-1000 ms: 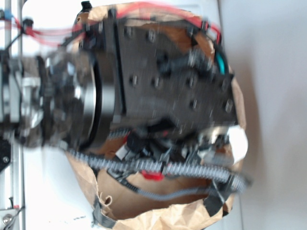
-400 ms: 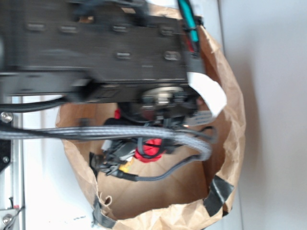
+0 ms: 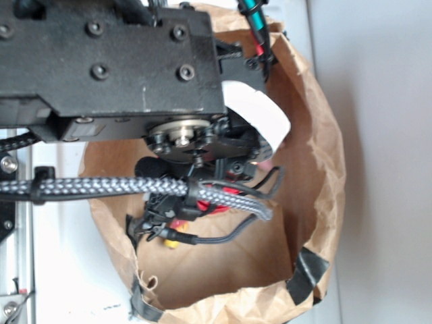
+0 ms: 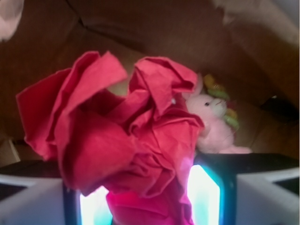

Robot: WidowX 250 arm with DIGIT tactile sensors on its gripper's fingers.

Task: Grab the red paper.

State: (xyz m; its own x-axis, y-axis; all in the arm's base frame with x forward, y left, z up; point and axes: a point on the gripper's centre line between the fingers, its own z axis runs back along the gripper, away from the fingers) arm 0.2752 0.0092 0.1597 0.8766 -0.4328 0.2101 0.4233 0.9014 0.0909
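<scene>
Red paper [image 4: 126, 140] fills the wrist view, bunched right between the jaws, its lower folds pinched down between the two lit pads at the bottom edge; the jaws look clamped on it. Behind it, the pink plush [image 4: 213, 124] lies against the brown bag wall [image 4: 187, 28], apart from the wad. A second ago the arm was a blur across the bag mouth; now it is sharp and sits deep over the bag [image 3: 317, 169], with only a sliver of red [image 3: 233, 192] showing beneath the cables. In the last half second the red patch has slid from open view to under the wrist. I judge the grasp made; lifting clear of the bag without snagging loose folds remains.
</scene>
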